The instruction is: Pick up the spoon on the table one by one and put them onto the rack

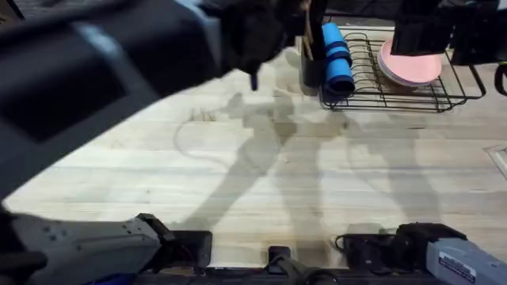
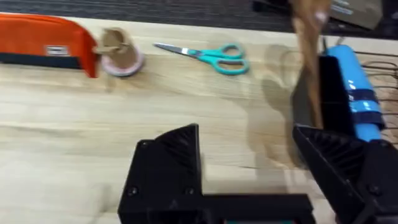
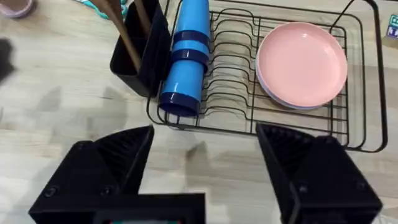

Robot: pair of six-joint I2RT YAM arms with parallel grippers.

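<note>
Spoon [image 3: 127, 37] upright in rack [image 3: 348, 134] cup [image 3: 143, 59]; both pincers open.

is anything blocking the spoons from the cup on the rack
Nothing visible does: two wooden spoon handles already stand in the black cup at the rack's end, beside the blue cups.

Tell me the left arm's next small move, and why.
Probably lift the left gripper straight up and back from the utensil cup. Its jaws stand wide open with nothing between them, and a wooden spoon stands upright in the cup at the end of the rack, close by one finger. Rising first should avoid knocking it.
</note>
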